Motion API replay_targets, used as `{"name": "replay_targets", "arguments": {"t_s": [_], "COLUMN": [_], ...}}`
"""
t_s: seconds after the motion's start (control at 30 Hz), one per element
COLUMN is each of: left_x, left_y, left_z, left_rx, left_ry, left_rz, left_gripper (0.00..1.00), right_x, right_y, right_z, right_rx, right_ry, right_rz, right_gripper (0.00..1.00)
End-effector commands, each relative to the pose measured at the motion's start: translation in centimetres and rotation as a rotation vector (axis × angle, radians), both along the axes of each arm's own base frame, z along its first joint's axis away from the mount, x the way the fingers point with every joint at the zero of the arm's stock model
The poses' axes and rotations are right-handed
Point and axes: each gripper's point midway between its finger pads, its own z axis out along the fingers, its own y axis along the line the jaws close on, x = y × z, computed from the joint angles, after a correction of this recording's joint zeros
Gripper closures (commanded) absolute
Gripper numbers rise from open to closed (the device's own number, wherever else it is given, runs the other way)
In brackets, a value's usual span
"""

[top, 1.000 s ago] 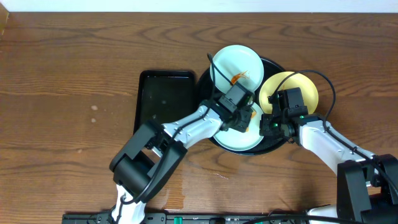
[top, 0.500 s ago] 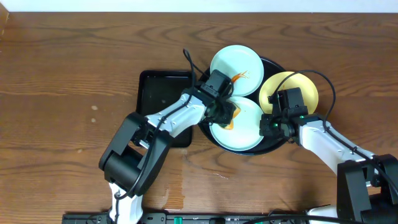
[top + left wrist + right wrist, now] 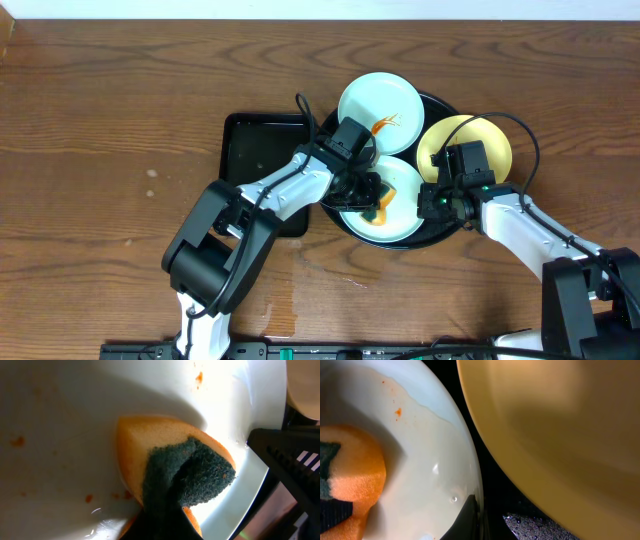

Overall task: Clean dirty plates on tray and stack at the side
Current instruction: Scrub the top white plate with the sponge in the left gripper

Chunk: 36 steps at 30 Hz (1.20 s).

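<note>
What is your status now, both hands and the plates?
Left hand shut on sponge, pressed on near plate. Right hand at its rim, grip unclear. Orange specks on it. Nothing blocking.

no readable text, no labels, no brand marks, no numbers, no signs on any surface in any view

The left arm (image 3: 290,190) is stretching forward and to the right, with the left pincer (image 3: 372,194) pointing down and clamping a sponge (image 3: 145,440), while the right arm (image 3: 510,225) is reaching leftward, elbow bent, with the right pincer (image 3: 430,200) shut at a mint-white plate's rim.
</note>
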Motion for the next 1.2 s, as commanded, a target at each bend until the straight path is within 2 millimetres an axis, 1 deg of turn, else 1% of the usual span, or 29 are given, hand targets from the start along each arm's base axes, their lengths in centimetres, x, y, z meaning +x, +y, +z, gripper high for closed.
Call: {"name": "replay_targets", "arguments": {"t_s": [0.0, 0.23, 0.6, 0.87, 1.03, 1.17], "left_x": [-1.8, -1.0, -0.9, 0.4, -0.1, -0.5], "left_y": [0.0, -0.5, -0.6, -1.6, -2.2, -2.3], "left_z": [-1.5, -1.2, -1.2, -0.5, 0.0, 0.0], "left_rx": [0.005, -0.022, -0.024, -0.073, -0.120, -0.117], "left_ry": [0.081, 0.044, 0.040, -0.026, -0.006, 0.003], "left_rz": [-0.008, -0.009, -0.009, -0.011, -0.038, -0.048], "left_gripper": [0.93, 0.93, 0.93, 0.93, 0.92, 0.93], "right_x": [-1.2, -1.2, -1.2, -1.2, -1.2, -1.2], "right_y": [-0.9, -0.9, -0.9, -0.9, -0.9, -0.9], "right_z": [-1.4, -1.4, -1.4, -1.4, -1.4, -1.4], "right_rx": [-0.064, -0.064, -0.064, -0.064, -0.064, -0.064], "right_ry": [0.042, 0.042, 0.042, 0.043, 0.042, 0.042], "right_rz": [0.008, 0.007, 0.008, 0.008, 0.007, 0.008], "right_gripper": [0.99, 0.99, 0.99, 0.99, 0.99, 0.99]}}
